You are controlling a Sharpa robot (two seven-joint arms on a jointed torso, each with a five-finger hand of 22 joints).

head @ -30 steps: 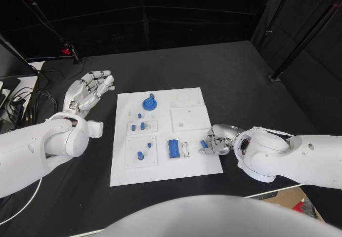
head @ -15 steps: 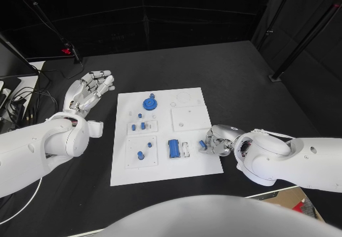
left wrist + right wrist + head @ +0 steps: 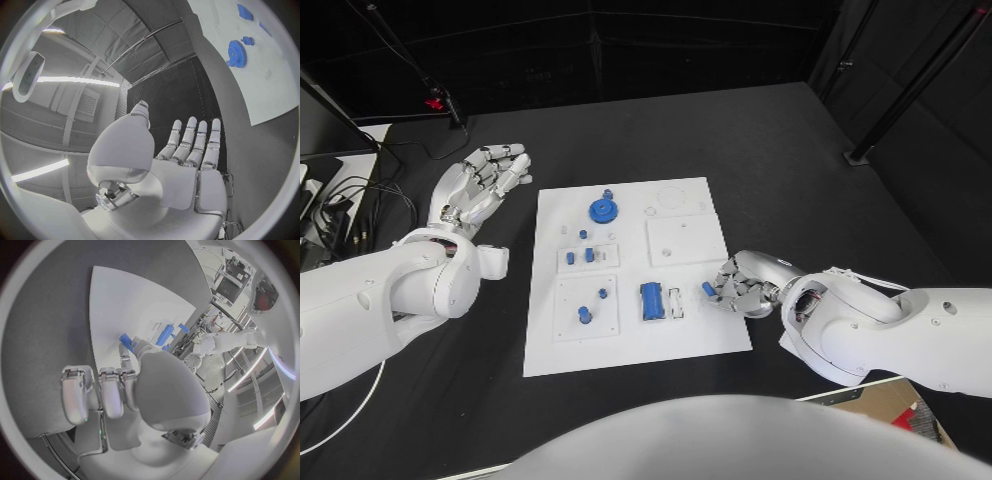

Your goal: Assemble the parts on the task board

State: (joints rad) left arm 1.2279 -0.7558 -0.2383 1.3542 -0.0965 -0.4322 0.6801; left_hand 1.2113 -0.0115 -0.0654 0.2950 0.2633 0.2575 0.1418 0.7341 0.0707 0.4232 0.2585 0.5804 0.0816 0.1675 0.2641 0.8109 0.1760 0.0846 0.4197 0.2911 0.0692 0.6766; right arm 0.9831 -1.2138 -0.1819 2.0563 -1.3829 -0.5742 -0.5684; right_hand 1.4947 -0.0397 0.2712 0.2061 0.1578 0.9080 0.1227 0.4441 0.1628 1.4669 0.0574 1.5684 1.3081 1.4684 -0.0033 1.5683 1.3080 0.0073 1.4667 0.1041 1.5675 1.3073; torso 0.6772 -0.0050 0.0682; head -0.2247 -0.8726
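The white task board point(image 3: 678, 340) lies flat in the middle of the black table point(image 3: 805, 170). The right hand point(image 3: 741, 283) sits at the board's right edge, fingers curled inward, pinching a small blue part point(image 3: 710, 291) at its fingertips; from behind the wrist the same blue piece point(image 3: 127, 342) shows just past the fingers point(image 3: 107, 390), low over the white surface. Just beside that part, further in on the board, a longer blue block point(image 3: 651, 300) stands next to a narrow white slotted piece point(image 3: 676, 303).

Toward the far end of the board a round blue gear point(image 3: 603, 210) lies flat, with a small blue peg point(image 3: 607, 192) just beyond it. Several small blue pieces point(image 3: 589, 255) sit in the raised white plates along the board's left half, and another point(image 3: 584, 315) in the plate nearer the robot.

The left hand point(image 3: 479, 184) rests off the board, to its left over the bare table, palm out and fingers spread straight, holding nothing. Its wrist camera sees those straight fingers point(image 3: 194, 145) with the gear point(image 3: 237, 51) well apart on the board.
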